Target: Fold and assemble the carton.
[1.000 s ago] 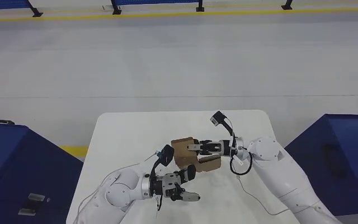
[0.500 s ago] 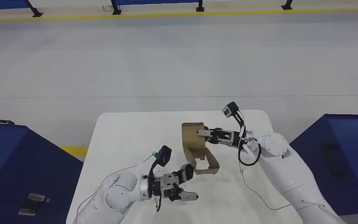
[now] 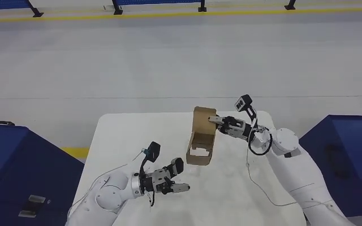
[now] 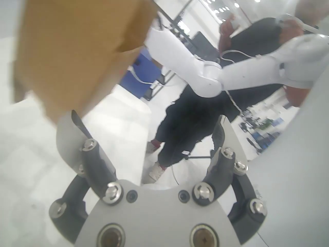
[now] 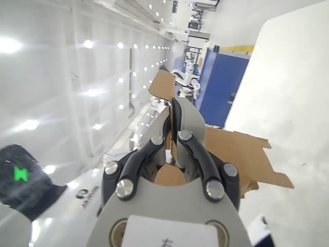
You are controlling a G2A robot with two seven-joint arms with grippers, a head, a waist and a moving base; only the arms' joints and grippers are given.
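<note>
Carton (image 3: 202,135) upright over middle of white desk (image 3: 130,135), top panel's edge pinched between the clamped fingers of right end effector (image 3: 211,119), left end effector (image 3: 180,176) spread wide and holding nothing, low near desk's front, apart from carton, contact between lower flaps and desk unclear.

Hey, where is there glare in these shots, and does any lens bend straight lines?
Right wrist view: ceiling lamps flare into streaks beside the right gripper, shut on the carton, and the hall's wall lines bow. Left wrist view: bright lamps glare in one corner, and the wide lens curves the room behind the open left gripper. Top view: even light, no glare on the table.
</note>
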